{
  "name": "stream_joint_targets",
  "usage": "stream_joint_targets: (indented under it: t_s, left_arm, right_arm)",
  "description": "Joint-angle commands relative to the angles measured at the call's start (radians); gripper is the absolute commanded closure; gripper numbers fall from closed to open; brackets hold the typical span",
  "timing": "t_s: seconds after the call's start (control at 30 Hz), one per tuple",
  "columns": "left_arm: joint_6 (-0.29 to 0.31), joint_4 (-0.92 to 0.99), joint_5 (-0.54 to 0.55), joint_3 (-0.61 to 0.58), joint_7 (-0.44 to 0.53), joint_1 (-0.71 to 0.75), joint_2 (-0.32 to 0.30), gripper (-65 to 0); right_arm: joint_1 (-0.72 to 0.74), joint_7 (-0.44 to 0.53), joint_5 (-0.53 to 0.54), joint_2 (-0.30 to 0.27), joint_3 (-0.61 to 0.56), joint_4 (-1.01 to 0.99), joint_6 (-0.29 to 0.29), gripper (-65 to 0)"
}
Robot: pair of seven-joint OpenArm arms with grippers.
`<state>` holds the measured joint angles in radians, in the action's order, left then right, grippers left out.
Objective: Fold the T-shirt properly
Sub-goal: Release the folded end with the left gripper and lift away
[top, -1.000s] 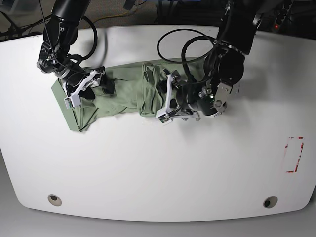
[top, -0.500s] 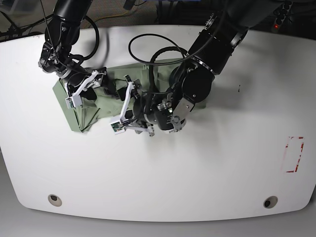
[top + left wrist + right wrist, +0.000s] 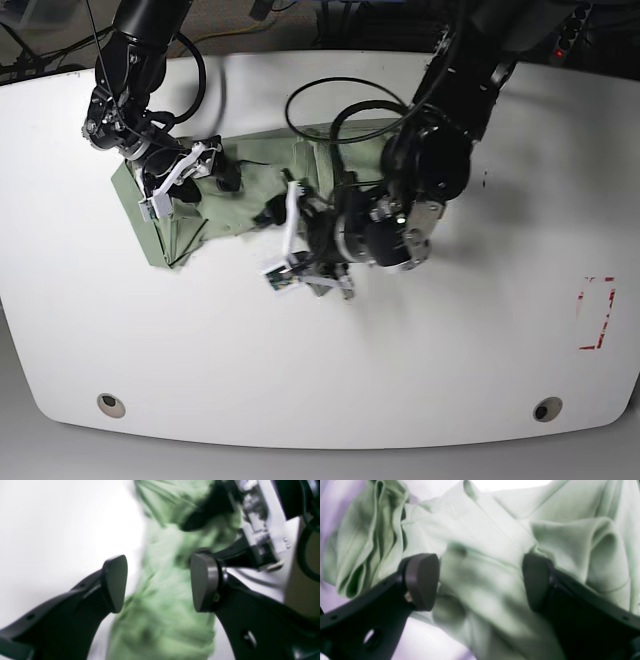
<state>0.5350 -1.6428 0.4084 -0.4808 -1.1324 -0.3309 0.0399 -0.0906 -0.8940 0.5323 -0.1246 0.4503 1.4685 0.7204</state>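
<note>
The T-shirt (image 3: 240, 195) is a pale sage-green garment lying crumpled and partly folded on the white table (image 3: 320, 380), at the back left of the base view. My right gripper (image 3: 200, 185) hangs over its left part. In the right wrist view this gripper (image 3: 480, 582) stands open, with rumpled T-shirt (image 3: 482, 542) folds under the wide gap. My left gripper (image 3: 283, 243) is over the cloth's front edge near the middle. It is open (image 3: 160, 582), with blurred green T-shirt (image 3: 162, 620) showing behind the gap. The left arm hides the shirt's right part.
A black cable loop (image 3: 340, 100) hangs off the left arm above the shirt. A red marked rectangle (image 3: 597, 313) sits near the table's right edge. Two round holes (image 3: 111, 405) (image 3: 546, 409) lie near the front edge.
My left arm swung left across the shirt, then came back a little to the right and toward the front edge. The right gripper barely shifted. Both grippers kept the same width.
</note>
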Motion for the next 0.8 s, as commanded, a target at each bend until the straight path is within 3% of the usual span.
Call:
stream_joint_targets:
  t_s: [0.0,0.13,0.23,0.3,0.53,0.63,0.77]
  left_arm:
    - [-0.002,-0.069,-0.009,0.078,-0.005,0.034,-0.067,-37.2]
    - [0.012,-0.130,-0.003,0.204,-0.002,0.154,-0.139,-35.3]
    - [0.104,-0.144,-0.003,0.293,-0.002,0.244,-0.180,-26.5]
    - [0.163,-0.139,-0.010,0.345,-0.001,0.292,-0.188,-24.6]
    - [0.163,-0.138,-0.010,0.419,0.067,0.372,-0.188,-24.6]
    - [0.163,-0.141,-0.007,0.417,0.067,0.372,-0.179,-24.6]
    - [0.163,-0.141,-0.009,0.419,0.068,0.359,-0.123,-24.6]
  right_arm:
    - [0.002,-0.086,-0.051,-0.004,0.000,0.033,-0.022,-50.9]
    - [0.041,-0.147,-0.051,-0.004,0.048,0.076,-0.022,-50.9]
    - [0.094,-0.202,-0.050,0.013,0.149,0.094,-0.022,-51.2]
    - [0.139,-0.258,-0.050,0.001,0.209,0.091,-0.022,-51.4]
    - [0.242,-0.388,-0.048,-0.056,0.292,0.094,-0.022,-51.5]
    - [0.257,-0.411,0.013,-0.068,0.295,0.117,-0.022,-51.5]
    - [0.265,-0.413,0.061,-0.093,0.295,0.137,-0.022,-51.5]
